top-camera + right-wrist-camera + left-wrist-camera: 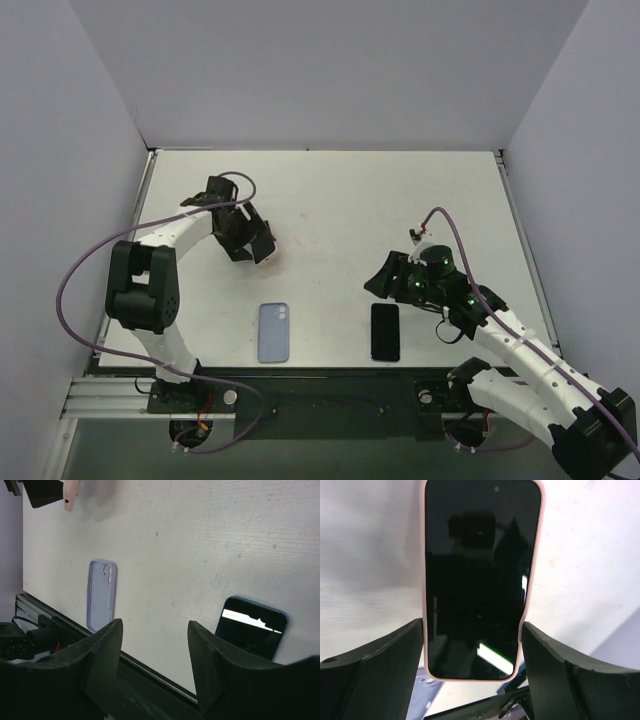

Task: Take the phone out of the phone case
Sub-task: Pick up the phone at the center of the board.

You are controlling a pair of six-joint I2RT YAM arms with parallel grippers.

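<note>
Black fingers [380, 665] of the left end effector [472, 627] press against both long edges of a dark-screened smartphone in a pale pink soft case [480, 580]. They are clamped on it near its lower end, with the screen facing the wrist camera, over the left-middle of the white bench [330, 200]. Further right, the right end effector [380, 285] hovers with fingers apart, gripping nothing, just behind a bare black smartphone with a blue rim [385, 331]. An empty light blue phone case [273, 332] lies flat to that phone's left.
</note>
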